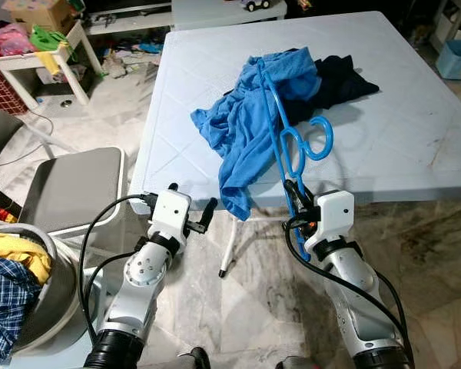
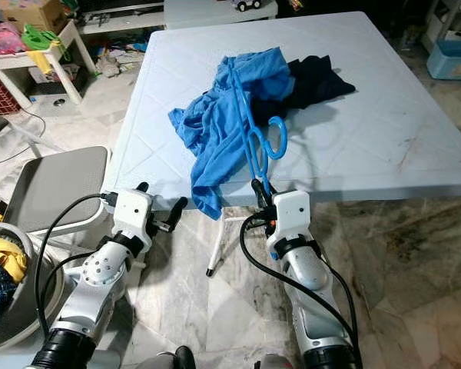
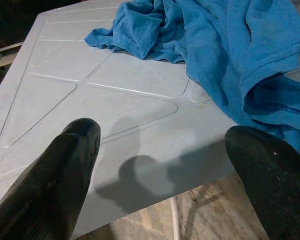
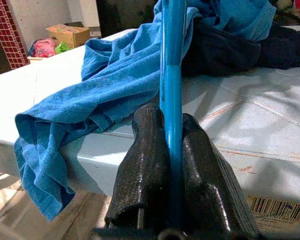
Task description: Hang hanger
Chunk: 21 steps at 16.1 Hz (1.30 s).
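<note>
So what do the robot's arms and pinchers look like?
Both arms are shiny silver tubes with round joints. Each wrist carries a white boxy block, and thick black cables loop along each arm. The left gripper and right gripper each have two long black fingers, rounded at the tips and slightly rough-textured.

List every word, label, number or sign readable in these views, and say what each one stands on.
Barcode sticker on the edge of the white table, below the right hand shut on the blue hanger: bars show, digits too small to read.
Cardboard box in the background: no legible print.
No other text is readable.
</note>
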### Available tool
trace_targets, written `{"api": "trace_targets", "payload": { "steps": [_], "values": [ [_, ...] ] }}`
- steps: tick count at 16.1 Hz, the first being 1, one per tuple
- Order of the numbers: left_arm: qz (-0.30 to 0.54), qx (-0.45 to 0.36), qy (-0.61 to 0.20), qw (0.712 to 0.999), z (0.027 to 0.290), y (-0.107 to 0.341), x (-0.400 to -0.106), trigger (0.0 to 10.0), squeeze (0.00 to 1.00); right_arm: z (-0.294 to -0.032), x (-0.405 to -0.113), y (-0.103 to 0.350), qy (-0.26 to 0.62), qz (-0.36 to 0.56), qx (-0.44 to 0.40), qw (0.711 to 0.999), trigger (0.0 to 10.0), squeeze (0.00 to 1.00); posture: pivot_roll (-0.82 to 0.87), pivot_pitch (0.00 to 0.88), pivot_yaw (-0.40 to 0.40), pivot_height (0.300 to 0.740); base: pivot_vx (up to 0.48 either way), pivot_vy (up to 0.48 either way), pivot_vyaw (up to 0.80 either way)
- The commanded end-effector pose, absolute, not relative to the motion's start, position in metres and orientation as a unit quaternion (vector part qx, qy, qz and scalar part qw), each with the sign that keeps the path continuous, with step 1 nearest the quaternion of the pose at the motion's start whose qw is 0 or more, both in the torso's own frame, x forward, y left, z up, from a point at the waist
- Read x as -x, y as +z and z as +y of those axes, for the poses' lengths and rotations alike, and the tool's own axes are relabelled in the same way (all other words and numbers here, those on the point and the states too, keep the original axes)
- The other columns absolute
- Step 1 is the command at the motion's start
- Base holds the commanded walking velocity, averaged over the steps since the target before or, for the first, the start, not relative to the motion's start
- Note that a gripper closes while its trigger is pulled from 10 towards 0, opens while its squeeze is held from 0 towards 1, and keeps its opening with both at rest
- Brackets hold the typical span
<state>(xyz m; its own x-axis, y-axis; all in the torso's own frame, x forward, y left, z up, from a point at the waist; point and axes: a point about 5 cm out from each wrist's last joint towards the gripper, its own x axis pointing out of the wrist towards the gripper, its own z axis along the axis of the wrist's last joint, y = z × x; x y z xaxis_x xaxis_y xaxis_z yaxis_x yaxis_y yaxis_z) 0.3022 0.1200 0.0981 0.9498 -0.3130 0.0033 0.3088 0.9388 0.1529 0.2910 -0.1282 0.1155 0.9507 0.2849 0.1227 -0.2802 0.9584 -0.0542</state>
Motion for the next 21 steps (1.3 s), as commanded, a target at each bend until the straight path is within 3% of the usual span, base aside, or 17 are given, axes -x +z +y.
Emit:
{"api": "trace_targets", "payload": {
  "steps": [1,12,18,21],
  "values": [
    [-0.015,-0.085,-0.149,0.985,0.1253,0.0982,-0.3000,10.0,0.00,-0.1267,-0.2889,0.1019,0.148,-0.026,0.015,0.989,10.0,0.00,-0.18,0.149,0.065,0.740,0.000,0.000,0.00],
    [-0.012,-0.086,-0.147,0.985,0.1252,0.0972,-0.2987,10.0,0.00,-0.1268,-0.2871,0.1011,0.149,-0.025,0.015,0.988,10.0,0.00,-0.19,0.159,0.069,0.740,0.000,-0.274,0.68],
    [0.005,-0.063,-0.142,0.988,0.1286,0.0927,-0.2976,10.0,0.00,-0.1285,-0.2856,0.0991,0.147,-0.020,0.012,0.989,10.0,0.00,-0.19,0.162,0.061,0.740,0.000,0.000,0.13],
    [0.009,-0.056,-0.141,0.988,0.1280,0.0915,-0.2968,10.0,0.00,-0.1291,-0.2861,0.0998,0.148,-0.021,0.011,0.989,10.0,0.00,-0.19,0.164,0.058,0.740,0.000,0.465,0.00]
  ]
}}
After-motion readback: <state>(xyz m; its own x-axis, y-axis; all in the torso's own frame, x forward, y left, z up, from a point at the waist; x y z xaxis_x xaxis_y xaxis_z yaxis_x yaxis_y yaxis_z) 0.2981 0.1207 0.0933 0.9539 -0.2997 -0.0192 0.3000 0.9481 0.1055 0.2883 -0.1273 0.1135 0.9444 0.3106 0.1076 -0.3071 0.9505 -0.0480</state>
